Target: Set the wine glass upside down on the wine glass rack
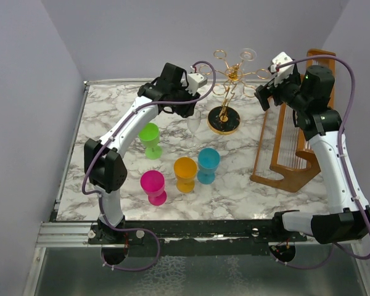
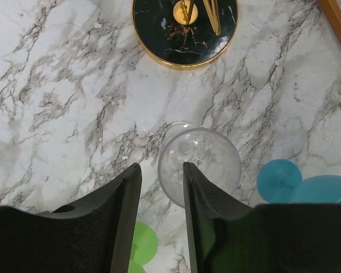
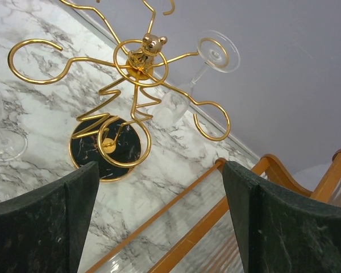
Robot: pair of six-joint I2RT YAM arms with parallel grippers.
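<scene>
Under my left gripper (image 2: 162, 170) marble, the wine glass's left rim and part of the green cup show in the narrow gap. The wine glass (image 2: 200, 162) stands mostly right of it, partly beneath one finger. Free table (image 2: 74, 96) runs on to the rack (image 3: 142, 57) base. A blue cup (image 2: 279, 181) and a green cup (image 2: 143, 243) crowd the near side (an orange cup (image 1: 185, 173) and a pink cup (image 1: 153, 185) stand further off). My right gripper (image 3: 160, 168), spread wide, faces the rack's gold arms, one carrying a hung glass (image 3: 219, 54); the wooden frame (image 3: 273, 162) hems it in below.

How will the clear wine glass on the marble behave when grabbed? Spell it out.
The clear wine glass looks thin-walled, so probably fragile and light. Upright on a slim stem and small foot, it would likely tip if pushed high. Its smooth surface is probably slippery.
</scene>
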